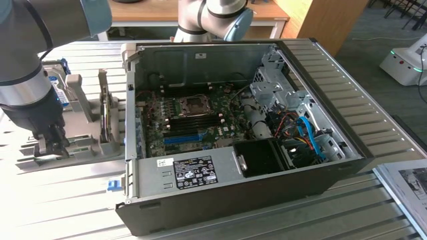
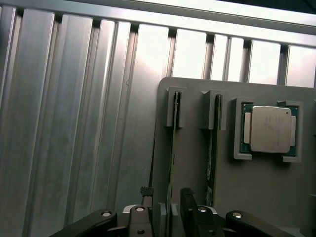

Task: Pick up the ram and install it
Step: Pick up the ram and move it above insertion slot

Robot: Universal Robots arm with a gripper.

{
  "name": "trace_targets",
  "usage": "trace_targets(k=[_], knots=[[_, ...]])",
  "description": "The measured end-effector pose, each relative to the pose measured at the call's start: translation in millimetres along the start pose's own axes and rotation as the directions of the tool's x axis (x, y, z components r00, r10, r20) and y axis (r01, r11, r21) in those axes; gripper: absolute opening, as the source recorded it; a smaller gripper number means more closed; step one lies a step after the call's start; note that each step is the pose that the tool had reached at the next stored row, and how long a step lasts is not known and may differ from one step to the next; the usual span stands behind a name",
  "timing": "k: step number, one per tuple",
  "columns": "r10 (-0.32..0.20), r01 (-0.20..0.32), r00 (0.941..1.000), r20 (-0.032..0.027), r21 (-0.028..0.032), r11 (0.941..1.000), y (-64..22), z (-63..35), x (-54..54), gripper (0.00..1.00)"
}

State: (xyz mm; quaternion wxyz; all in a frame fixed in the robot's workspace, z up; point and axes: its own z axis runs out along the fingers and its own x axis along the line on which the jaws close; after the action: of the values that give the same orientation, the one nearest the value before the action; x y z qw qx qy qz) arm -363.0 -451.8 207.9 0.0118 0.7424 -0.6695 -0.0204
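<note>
The gripper [image 2: 168, 201] stands wide open and has hold of nothing. Its two fingers [image 2: 187, 200] are lowered to either side of the ram [image 2: 171, 158], with a gap showing on each side of the board. The ram stands on its thin edge in a slot of a grey holder [image 2: 190, 158], the slot nearest the holder's outer edge, next to bare table slats. A second green stick [image 2: 212, 148] stands on edge in the neighbouring slot, close to the first and parallel with it. Beyond that, a square processor chip [image 2: 269, 129] with a metal lid lies flat in its own pocket of the holder. In the exterior view the gripper [image 1: 50, 147] hangs over the holder [image 1: 83, 145], which rests on the slatted metal table [image 1: 60, 200] towards the exterior view's left. Just beside the holder is an open computer case [image 1: 267, 175] lying on its side, its motherboard [image 1: 200, 127] facing up with a blue slot [image 1: 181, 138] near the case's front wall.
</note>
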Motion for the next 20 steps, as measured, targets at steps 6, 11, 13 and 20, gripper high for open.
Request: trace_targets(k=[6,11,13,20], knots=[[0.000,0.000,1.0000,0.0001,0.0001,1.0000,0.0,0.1,0.0,0.36],[0.000,0.000,1.0000,0.0001,0.0001,1.0000,0.0,0.1,0.0,0.21],[0.000,0.000,1.0000,0.0001,0.0001,1.0000,0.0,0.1,0.0,0.21],[0.000,0.000,1.0000,0.0001,0.0002,1.0000,-0.3,0.2,-2.3,0.21]])
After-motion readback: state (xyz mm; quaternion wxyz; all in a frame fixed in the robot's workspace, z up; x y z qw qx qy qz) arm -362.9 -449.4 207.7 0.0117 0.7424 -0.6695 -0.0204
